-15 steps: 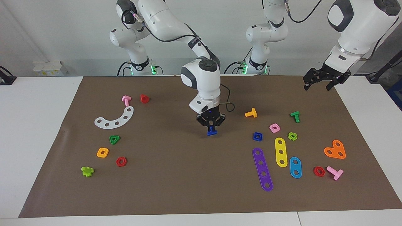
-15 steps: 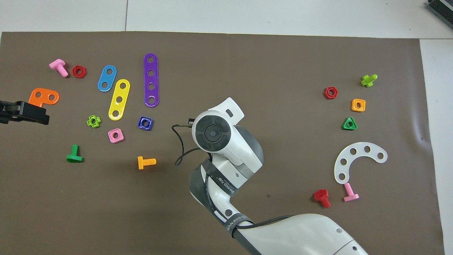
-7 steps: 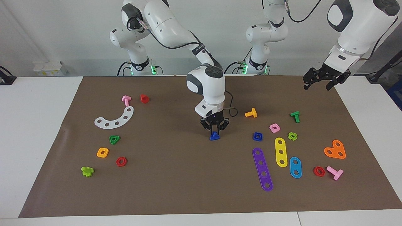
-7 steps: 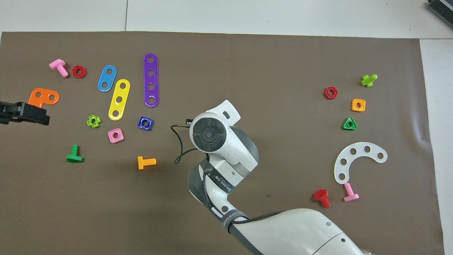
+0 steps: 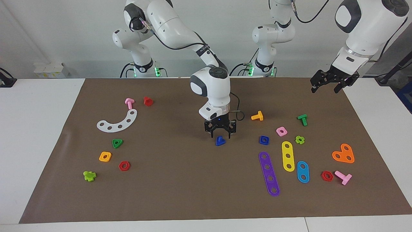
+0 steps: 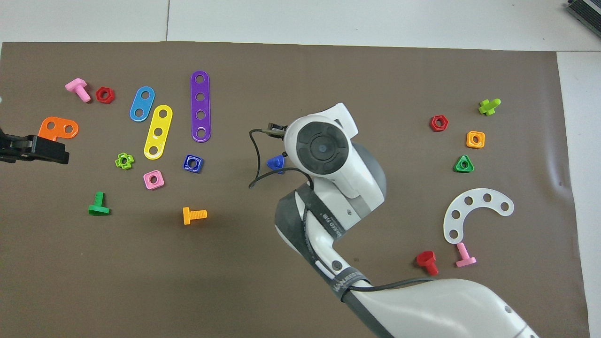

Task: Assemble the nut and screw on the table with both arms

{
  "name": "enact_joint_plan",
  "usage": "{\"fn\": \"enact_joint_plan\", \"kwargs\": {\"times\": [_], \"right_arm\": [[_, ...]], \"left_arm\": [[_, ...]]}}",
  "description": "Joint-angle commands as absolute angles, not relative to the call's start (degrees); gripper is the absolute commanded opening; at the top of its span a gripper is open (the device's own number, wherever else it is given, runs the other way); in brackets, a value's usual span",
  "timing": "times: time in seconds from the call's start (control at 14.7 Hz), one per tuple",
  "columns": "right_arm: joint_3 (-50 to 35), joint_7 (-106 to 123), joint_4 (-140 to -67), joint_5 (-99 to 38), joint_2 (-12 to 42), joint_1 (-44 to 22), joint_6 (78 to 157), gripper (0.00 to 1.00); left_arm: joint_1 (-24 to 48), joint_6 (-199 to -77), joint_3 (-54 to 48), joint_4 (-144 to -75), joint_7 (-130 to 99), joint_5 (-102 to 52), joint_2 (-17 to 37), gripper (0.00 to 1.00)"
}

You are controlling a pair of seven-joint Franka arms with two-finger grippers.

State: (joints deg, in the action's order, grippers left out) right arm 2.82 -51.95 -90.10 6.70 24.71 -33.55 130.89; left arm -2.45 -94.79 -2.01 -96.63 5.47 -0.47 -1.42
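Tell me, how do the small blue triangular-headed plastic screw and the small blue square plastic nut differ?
The small blue triangular-headed plastic screw has a three-cornered head; the small blue square plastic nut is square with a round centre hole. The screw lies mid-mat just below the open right gripper; the nut sits among other parts, toward the left arm's end. Both are blue and rest on the brown mat.

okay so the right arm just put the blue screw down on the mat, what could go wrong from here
1. The right gripper hangs open just above the blue screw; a sideways move might knock it over.
2. The blue nut lies close to the pink nut and purple strip, so the left gripper, waiting open over the mat's edge, may bump them.
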Motion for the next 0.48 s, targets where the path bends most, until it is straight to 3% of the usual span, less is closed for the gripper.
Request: {"fn": "enact_joint_plan", "kwargs": {"times": [0.0, 0.41], "right_arm": [[1.8, -47.0, -92.0, 6.1, 18.2, -28.3, 123.2, 1.00], [1.9, -27.0, -96.3, -0.9, 8.8, -18.3, 108.6, 1.00]], "left_arm": [[-1.5, -98.1, -1.7, -101.5, 4.9, 0.8, -4.5, 1.00], [1.4, -100.4, -1.6, -103.6, 1.3, 0.8, -4.5, 1.00]]}}
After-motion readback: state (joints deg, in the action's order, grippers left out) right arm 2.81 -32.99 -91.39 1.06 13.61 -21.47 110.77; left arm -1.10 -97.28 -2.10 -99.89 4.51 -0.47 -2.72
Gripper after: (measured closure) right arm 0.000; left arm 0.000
